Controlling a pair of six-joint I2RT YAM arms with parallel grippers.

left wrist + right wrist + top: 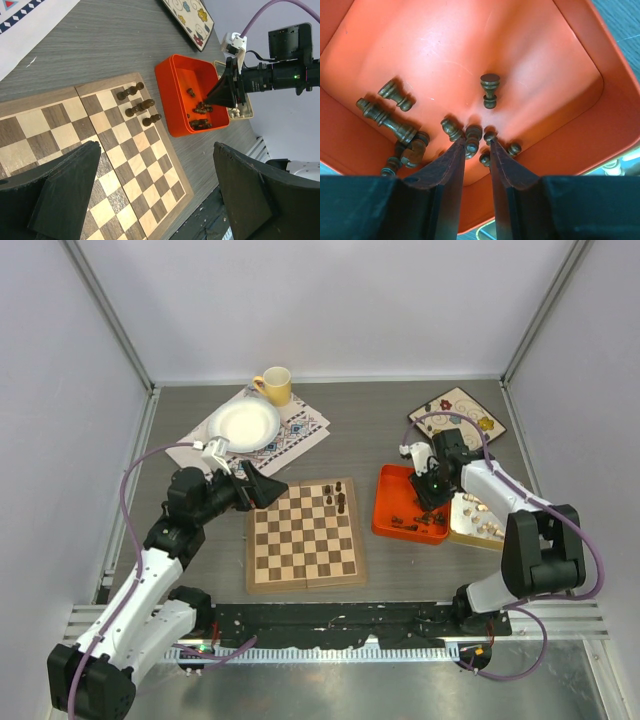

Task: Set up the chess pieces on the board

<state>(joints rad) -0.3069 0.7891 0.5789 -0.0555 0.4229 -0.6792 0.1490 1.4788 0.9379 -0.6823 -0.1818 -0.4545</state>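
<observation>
— Where did you find the chess pieces?

— In three places. A few dark pieces (137,102) stood upright in the far right corner of the board (300,550), on its back ranks. The rest of the dark set (387,119) lay tumbled in the orange tray (162,95), just beside the board's right edge. The pale pieces (482,518) lay in a tan tray (462,533) against the orange one's right side. Most squares were bare, so I judged the set-up barely begun.

— And the arms?

— The right gripper (477,142) was down inside the orange tray, over the cluster at its near wall. Its jaws were narrowly parted, with a pawn's head right at their tips. Whether that pawn was pinched or merely framed, I could not tell. The narrow gap suited a piece that small, and a wider one would have nudged its neighbours.

— The left?

— The left gripper (258,487) hung released, jaws spread wide, over the board's far left corner, well apart from the standing pieces. I judged it parked there to keep the corner being filled unobstructed.

— Any risk?

— The pieces in the cluster touched one another, so lifting one might drag another along.
</observation>
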